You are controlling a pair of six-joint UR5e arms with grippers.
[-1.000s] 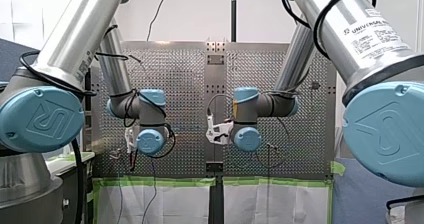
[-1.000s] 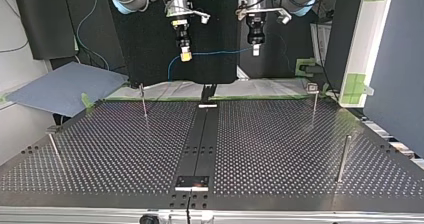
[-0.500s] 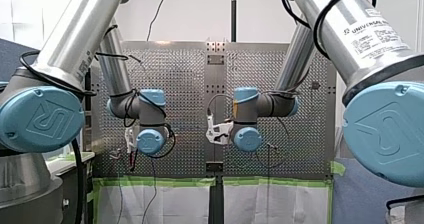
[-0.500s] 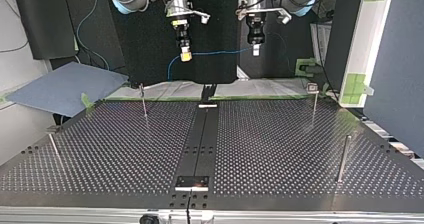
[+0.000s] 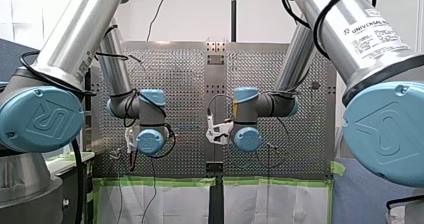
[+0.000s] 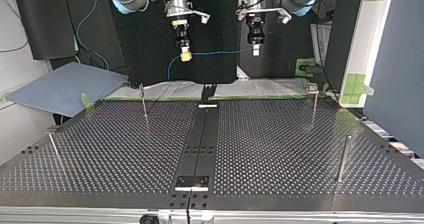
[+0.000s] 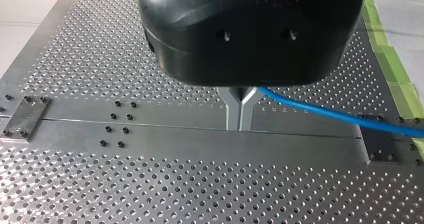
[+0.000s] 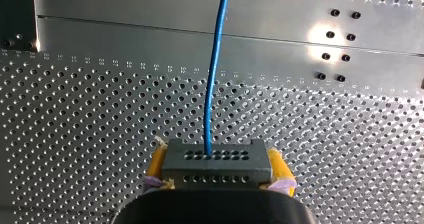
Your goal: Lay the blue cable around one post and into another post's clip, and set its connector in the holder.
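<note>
Legibly, "UNIVERSAL ROBOTS" on my right arm [image 5: 372, 34]; connector [image 8: 216, 170] in right end effector [image 8: 217, 160]

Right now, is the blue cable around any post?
No: the top view shows the blue cable hanging in the air beyond the table, clear of the nearest post.

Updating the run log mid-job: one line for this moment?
left pincer: shut on blue cable | right pincer: shut on connector | cable: spans both, unrouted
</note>
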